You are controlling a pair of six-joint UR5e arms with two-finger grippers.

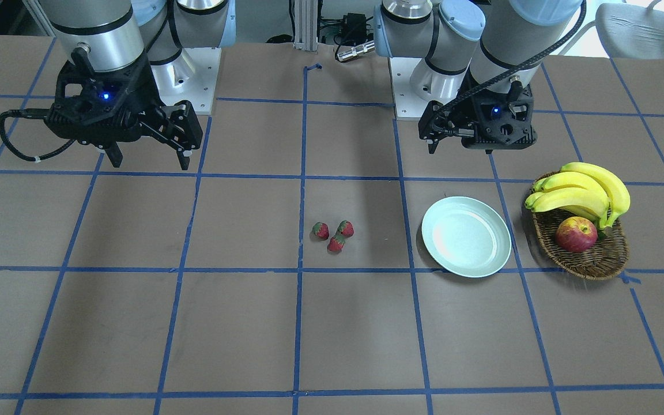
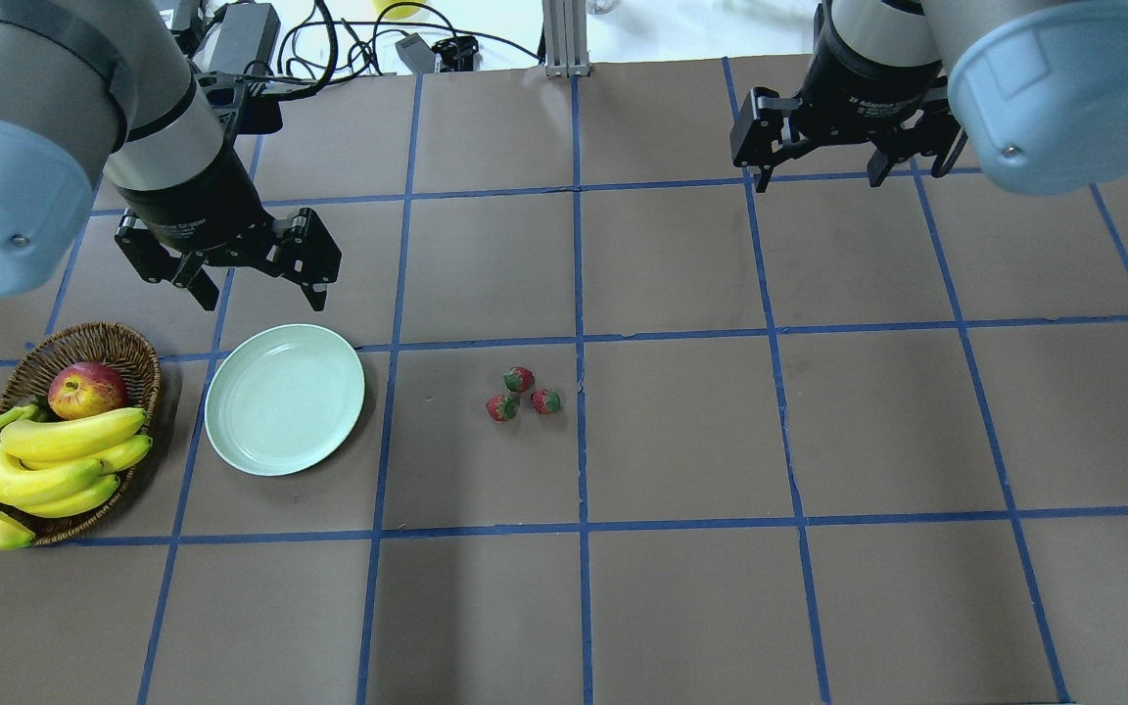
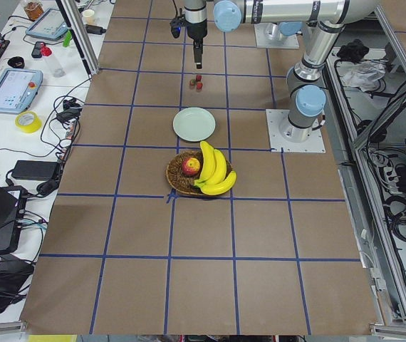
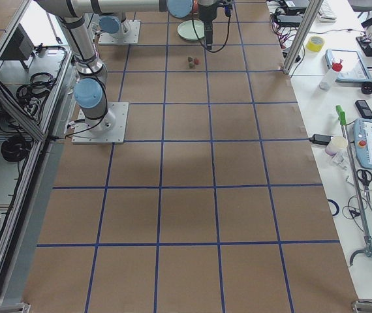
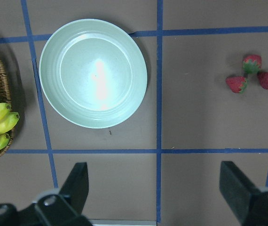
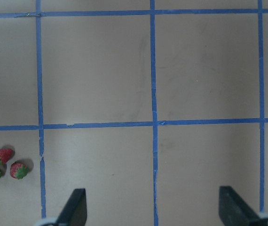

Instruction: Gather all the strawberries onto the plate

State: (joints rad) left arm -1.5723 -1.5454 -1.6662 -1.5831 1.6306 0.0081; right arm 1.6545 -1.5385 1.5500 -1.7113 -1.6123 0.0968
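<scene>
At mid-table, well apart from the plate: all three strawberries, clustered, none collected. Plate bare. Left gripper near the plate, right gripper well apart from everything, both jaws wide, holding nothing. Leaves all three pickups to do.

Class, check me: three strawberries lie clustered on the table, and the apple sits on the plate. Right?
No: the apple sits in the basket, not on the plate, as the overhead view shows. The strawberries do lie clustered on the table.
</scene>
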